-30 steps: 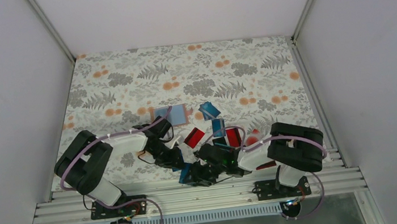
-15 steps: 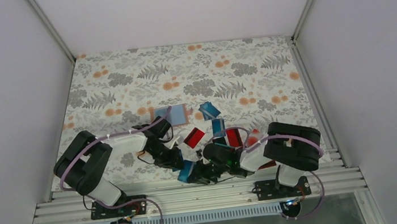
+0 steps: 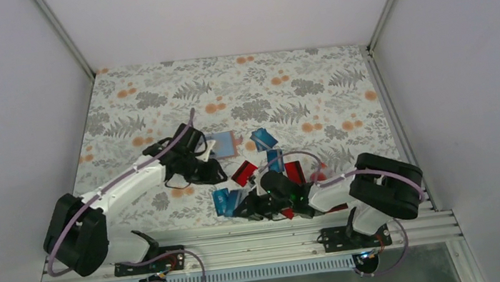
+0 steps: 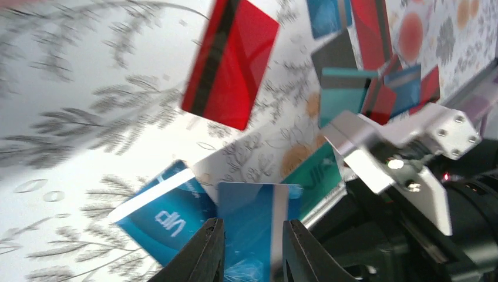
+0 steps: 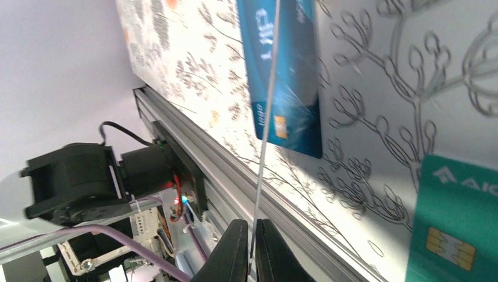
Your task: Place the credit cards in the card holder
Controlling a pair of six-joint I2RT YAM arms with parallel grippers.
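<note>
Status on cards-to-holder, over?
Left jaws parted. Right jaws shut on card, seen edge-on. Holder flat by left jaws. Loose cards scattered between.

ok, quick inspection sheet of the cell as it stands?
Surface: floral tablecloth covers the table.
Job's things: card holder mid-table; loose cards, red, blue and teal, scattered in front of the arms; none seen going into the holder.
Clutter: nothing seen.
End effectors: left end effector open, beside the holder; right end effector shut on one held card, seen edge-on.
Cables: purple cables run along both arms.
Surroundings: white walls; metal rail at the near edge.
</note>
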